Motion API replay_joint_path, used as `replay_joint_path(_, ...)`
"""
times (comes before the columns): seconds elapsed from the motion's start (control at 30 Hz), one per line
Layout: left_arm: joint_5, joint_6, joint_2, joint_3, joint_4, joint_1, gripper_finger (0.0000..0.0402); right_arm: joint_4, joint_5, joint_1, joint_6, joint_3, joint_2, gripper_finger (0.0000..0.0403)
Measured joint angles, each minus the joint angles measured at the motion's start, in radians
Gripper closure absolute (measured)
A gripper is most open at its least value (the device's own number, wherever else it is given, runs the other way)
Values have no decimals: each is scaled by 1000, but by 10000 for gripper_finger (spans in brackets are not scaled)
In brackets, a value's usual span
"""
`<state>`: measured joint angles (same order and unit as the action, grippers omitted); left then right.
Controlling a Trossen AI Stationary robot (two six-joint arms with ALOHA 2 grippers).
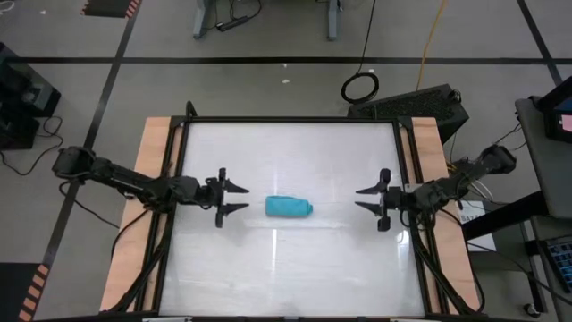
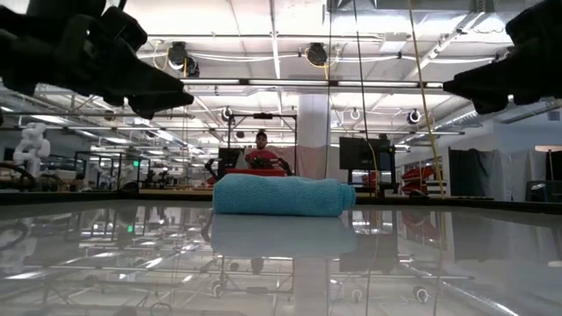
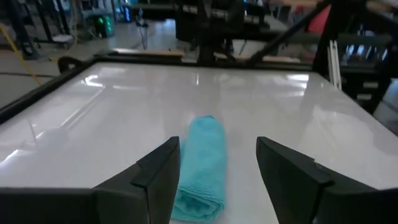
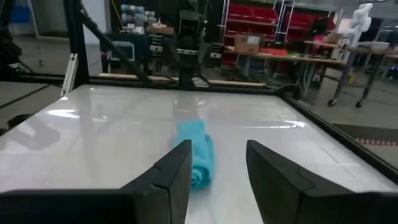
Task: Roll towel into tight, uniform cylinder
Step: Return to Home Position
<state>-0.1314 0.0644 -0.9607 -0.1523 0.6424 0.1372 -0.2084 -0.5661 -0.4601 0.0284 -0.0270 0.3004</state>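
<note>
Turquoise towel (image 1: 288,207) at frame centre may unroll by itself, because left gripper (image 1: 243,198) and right gripper (image 1: 359,199) both hang released, apart from it.

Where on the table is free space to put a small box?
Free: the table's wide bare bands on the far and near sides of the towel. Crowded: the middle line, where it lies between the open left pincer and right pincer.

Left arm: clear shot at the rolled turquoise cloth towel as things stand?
Probably yes. The left gripper is open, facing the rolled turquoise cloth towel, with only bare white tabletop between them. The right gripper waits apart beyond it.
</note>
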Motion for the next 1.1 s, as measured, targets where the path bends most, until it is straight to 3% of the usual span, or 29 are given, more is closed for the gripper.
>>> replay_joint_path(0.2, 8, 49, 0, 144, 237, -50, 185, 135, 70, 75, -28, 13, -110, 262)
replay_joint_path(0.47, 19, 46, -5, 146, 232, -66, 185, 134, 108, 177, 7, 13, -159, 262)
replay_joint_path(0.73, 42, 8, -5, 146, 200, -122, 185, 137, 128, 284, -62, 13, -157, 262)
replay_joint_path(0.93, 50, 7, -5, 146, 55, -167, 185, 138, 113, 351, -114, 12, -100, 262)
replay_joint_path(1.1, 81, -14, 18, 147, 66, -178, 185, 138, 92, 396, -200, 12, -54, 262)
